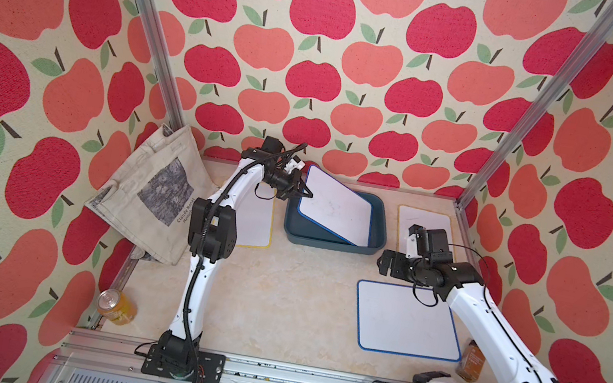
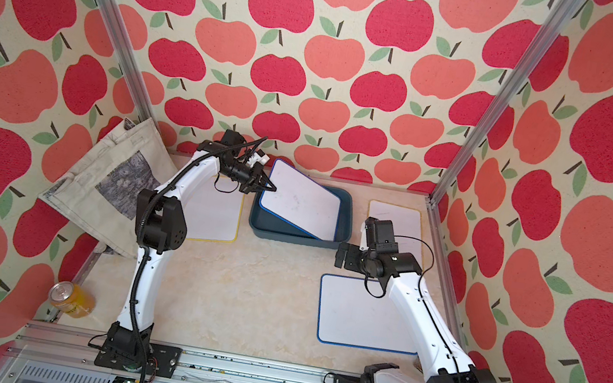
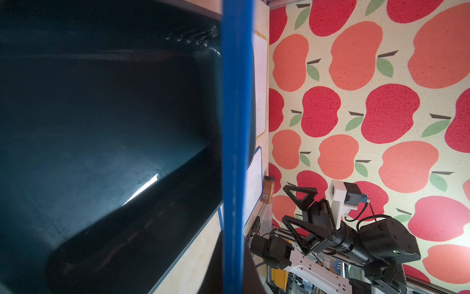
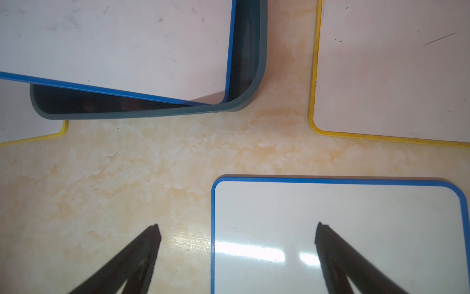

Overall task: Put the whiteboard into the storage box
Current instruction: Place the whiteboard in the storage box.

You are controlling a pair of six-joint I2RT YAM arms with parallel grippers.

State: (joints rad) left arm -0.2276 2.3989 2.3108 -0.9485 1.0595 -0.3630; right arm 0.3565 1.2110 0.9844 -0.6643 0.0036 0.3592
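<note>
A blue-rimmed whiteboard (image 1: 335, 210) (image 2: 301, 202) (image 4: 114, 45) tilts over the dark teal storage box (image 1: 329, 243) (image 2: 297, 238) (image 4: 152, 113). Its right near corner rests down inside the box and its left side is raised. My left gripper (image 1: 306, 192) (image 2: 269, 187) (image 3: 234, 236) is shut on that raised left edge; in the left wrist view the blue rim (image 3: 235, 127) runs between the jaws over the box's inside (image 3: 101, 127). My right gripper (image 1: 383, 262) (image 2: 342, 255) (image 4: 237, 229) (image 3: 286, 203) hangs open and holds nothing, right of the box, above the left edge of a second blue-rimmed whiteboard (image 1: 407, 321) (image 4: 330, 229) lying flat.
Two yellow-rimmed whiteboards lie flat, one right of the box (image 1: 423, 225) (image 4: 394, 71) and one left of it (image 1: 256, 218) under the left arm. A canvas tote bag (image 1: 157, 193) leans at the far left. An orange can (image 1: 115, 306) and a brown jar (image 1: 470, 361) stand at the near corners.
</note>
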